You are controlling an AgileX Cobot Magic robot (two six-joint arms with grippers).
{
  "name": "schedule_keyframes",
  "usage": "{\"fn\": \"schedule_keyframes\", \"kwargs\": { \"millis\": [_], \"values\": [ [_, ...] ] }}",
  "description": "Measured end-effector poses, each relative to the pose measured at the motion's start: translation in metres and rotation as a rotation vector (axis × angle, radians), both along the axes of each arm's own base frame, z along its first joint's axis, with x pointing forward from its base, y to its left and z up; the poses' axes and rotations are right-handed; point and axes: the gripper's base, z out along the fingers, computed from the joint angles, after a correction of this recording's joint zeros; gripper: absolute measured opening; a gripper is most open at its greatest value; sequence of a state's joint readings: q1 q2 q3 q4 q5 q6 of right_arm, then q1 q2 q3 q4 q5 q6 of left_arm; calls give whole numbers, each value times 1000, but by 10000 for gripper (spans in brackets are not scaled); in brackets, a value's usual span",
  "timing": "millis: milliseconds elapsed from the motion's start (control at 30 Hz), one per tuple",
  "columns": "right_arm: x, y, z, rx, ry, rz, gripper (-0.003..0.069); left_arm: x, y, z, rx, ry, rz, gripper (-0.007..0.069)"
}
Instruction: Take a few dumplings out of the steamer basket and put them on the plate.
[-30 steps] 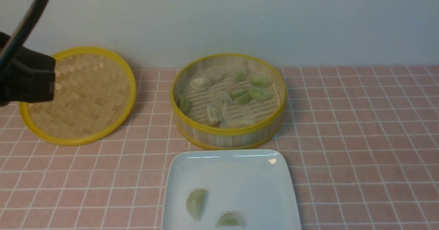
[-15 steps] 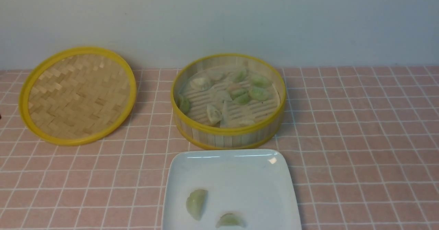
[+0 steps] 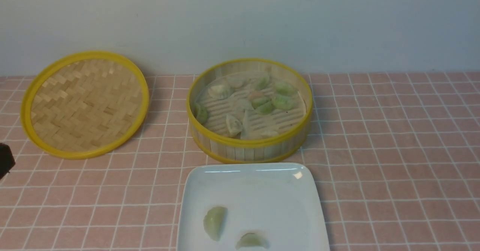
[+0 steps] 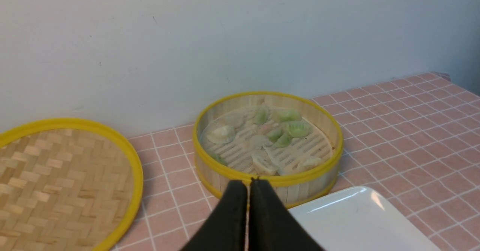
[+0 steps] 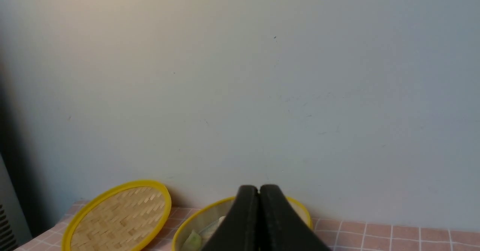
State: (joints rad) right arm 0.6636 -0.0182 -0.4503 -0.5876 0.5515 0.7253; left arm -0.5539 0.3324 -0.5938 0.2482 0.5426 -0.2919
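so the left tool is shut, fingertips together, nothing between them. same deal with the right tool, shut and holding nothing. up front you only get a dark bit of the left arm poking in at the left edge, rest of it's out of frame.

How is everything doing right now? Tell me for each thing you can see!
Steamer basket: uncovered, dumplings inside.
Woven lid: off the basket, woven side showing.
Plate: dumplings on it, partly out of the front view.
Dumplings on the plate: whole-looking, apart from each other.
Left gripper: shut, empty.
Right gripper: shut, empty.
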Motion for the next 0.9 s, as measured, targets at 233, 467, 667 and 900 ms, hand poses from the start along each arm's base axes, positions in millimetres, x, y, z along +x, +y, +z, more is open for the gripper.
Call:
{"fn": "schedule_keyframes", "kwargs": {
  "millis": [233,467,667,900],
  "values": [
    [0,0,0,0,0,0,-13,-5,5,-43,89,-14,37,-6],
    [0,0,0,-1,0,0,-13,-9,14,-118,93,-33,231,-6],
    [0,0,0,-7,-3,-1,-13,-6,18,-165,84,44,319,-6],
    [0,0,0,-8,-4,-1,-13,-7,17,-171,88,108,312,-6]
  ]
}}
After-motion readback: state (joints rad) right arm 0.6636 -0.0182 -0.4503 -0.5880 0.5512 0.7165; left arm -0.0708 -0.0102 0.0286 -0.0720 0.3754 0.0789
